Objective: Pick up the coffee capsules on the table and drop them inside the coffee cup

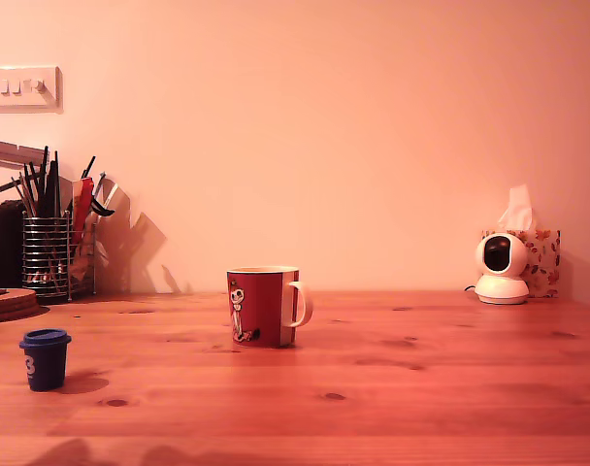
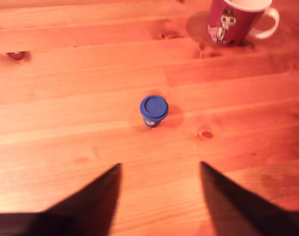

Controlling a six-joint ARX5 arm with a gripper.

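Your fingers [image 2: 159, 196] are spread wide and hold nothing; in the wrist view the two dark tips frame a stretch of bare bench [image 2: 66, 98], with the gap between them pointing straight at the blue capsule [image 2: 154, 110]. That capsule stands ahead of the tips and well clear of them, roughly centred on the gap, upright on its narrow end with the wider flat rim facing up, so you have no long axis to line up with: you will likely only need to travel forward and down to straddle it. Nothing lies between the fingers and the capsule. Beyond it, further along the same direction and off to one side, stands the red coffee cup [image 2: 233, 22], upright with its white handle turned away from the capsule. In the exterior view the capsule [image 1: 45, 359] sits toward that view's left, well apart from the cup [image 1: 263, 307] near the middle; a wire utensil holder [image 1: 48, 257] and a small white camera [image 1: 501, 269] stand far back by the wall, out of your way. You can see only this one capsule.
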